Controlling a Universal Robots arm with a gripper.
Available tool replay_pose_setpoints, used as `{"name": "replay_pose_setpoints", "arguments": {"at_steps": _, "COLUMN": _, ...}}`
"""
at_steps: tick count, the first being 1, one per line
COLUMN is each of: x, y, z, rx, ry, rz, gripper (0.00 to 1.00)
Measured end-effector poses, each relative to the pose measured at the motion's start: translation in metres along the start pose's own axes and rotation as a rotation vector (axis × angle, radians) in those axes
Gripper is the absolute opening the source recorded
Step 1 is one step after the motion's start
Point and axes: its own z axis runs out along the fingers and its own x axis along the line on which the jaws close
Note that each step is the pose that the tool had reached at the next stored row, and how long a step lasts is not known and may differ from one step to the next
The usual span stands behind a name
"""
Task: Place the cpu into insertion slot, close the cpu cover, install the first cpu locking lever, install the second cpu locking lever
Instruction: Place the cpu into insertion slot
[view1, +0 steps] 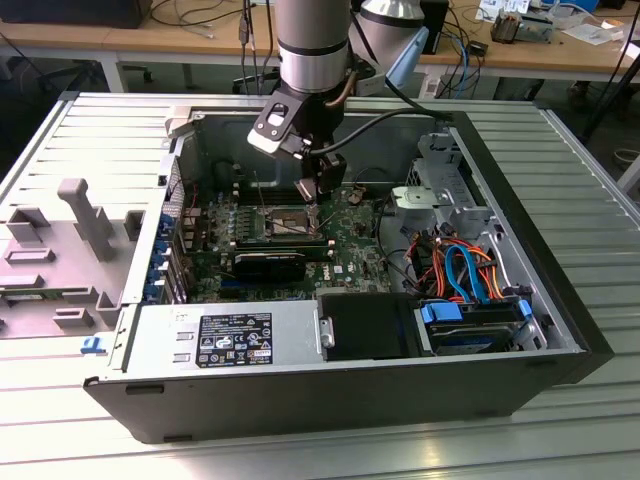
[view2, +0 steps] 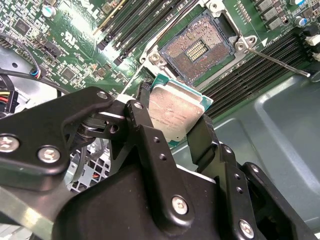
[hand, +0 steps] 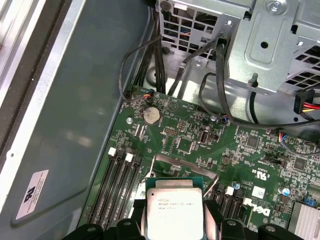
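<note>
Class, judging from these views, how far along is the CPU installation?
Done: nothing yet. In hand: the end effector grips the cpu above the bare insertion slot. Left: seating it, closing the open cpu cover, latching both levers.

The pincer points downward, its fingers clamped inward.

Probably lab (cluttered workbenches, cables)

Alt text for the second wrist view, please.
A black gripper grips a square silver-topped chip by two opposite edges. Beyond it, on a green motherboard, the square socket sits open and empty beside long black memory slots.
</note>
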Motion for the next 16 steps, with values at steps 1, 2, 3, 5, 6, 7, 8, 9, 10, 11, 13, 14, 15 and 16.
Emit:
{"name": "replay_pose_setpoints", "arguments": {"at_steps": 1, "x": 0.0, "y": 0.0, "z": 0.0, "rx": 0.0, "ry": -0.0001, "rz": 0.001, "gripper": 0.55}}
{"name": "replay_pose_setpoints", "arguments": {"at_steps": 2, "x": 0.0, "y": 0.0, "z": 0.0, "rx": 0.0, "ry": -0.0002, "rz": 0.002, "gripper": 0.55}}
{"name": "replay_pose_setpoints", "arguments": {"at_steps": 3, "x": 0.0, "y": 0.0, "z": 0.0, "rx": 0.0, "ry": -0.0002, "rz": 0.003, "gripper": 0.55}}
{"name": "replay_pose_setpoints", "arguments": {"at_steps": 5, "x": 0.0, "y": 0.0, "z": 0.0, "rx": 0.0, "ry": -0.0004, "rz": 0.004, "gripper": 0.55}}
{"name": "replay_pose_setpoints", "arguments": {"at_steps": 6, "x": 0.0, "y": 0.0, "z": 0.0, "rx": 0.0, "ry": -0.0005, "rz": 0.005, "gripper": 0.55}}
{"name": "replay_pose_setpoints", "arguments": {"at_steps": 7, "x": 0.0, "y": 0.0, "z": 0.0, "rx": -0.0001, "ry": -0.0005, "rz": 0.006, "gripper": 0.55}}
{"name": "replay_pose_setpoints", "arguments": {"at_steps": 8, "x": 0.0, "y": 0.0, "z": 0.0001, "rx": -0.0001, "ry": -0.0006, "rz": 0.007, "gripper": 0.55}}
{"name": "replay_pose_setpoints", "arguments": {"at_steps": 9, "x": 0.0, "y": 0.0, "z": 0.0001, "rx": -0.0001, "ry": -0.0007, "rz": 0.007, "gripper": 0.55}}
{"name": "replay_pose_setpoints", "arguments": {"at_steps": 10, "x": 0.0, "y": 0.0, "z": 0.0001, "rx": -0.0001, "ry": -0.0008, "rz": 0.008, "gripper": 0.55}}
{"name": "replay_pose_setpoints", "arguments": {"at_steps": 11, "x": 0.0, "y": 0.0, "z": 0.0001, "rx": -0.0001, "ry": -0.0008, "rz": 0.009, "gripper": 0.55}}
{"name": "replay_pose_setpoints", "arguments": {"at_steps": 13, "x": 0.0, "y": 0.0, "z": 0.0001, "rx": -0.0001, "ry": -0.001, "rz": 0.011, "gripper": 0.55}}
{"name": "replay_pose_setpoints", "arguments": {"at_steps": 14, "x": 0.0, "y": 0.0, "z": 0.0001, "rx": -0.0002, "ry": -0.0011, "rz": 0.012, "gripper": 0.55}}
{"name": "replay_pose_setpoints", "arguments": {"at_steps": 15, "x": 0.0, "y": 0.0, "z": 0.0001, "rx": -0.0002, "ry": -0.0012, "rz": 0.013, "gripper": 0.55}}
{"name": "replay_pose_setpoints", "arguments": {"at_steps": 16, "x": 0.0, "y": 0.0, "z": 0.0001, "rx": -0.0002, "ry": -0.0013, "rz": 0.015, "gripper": 0.55}}
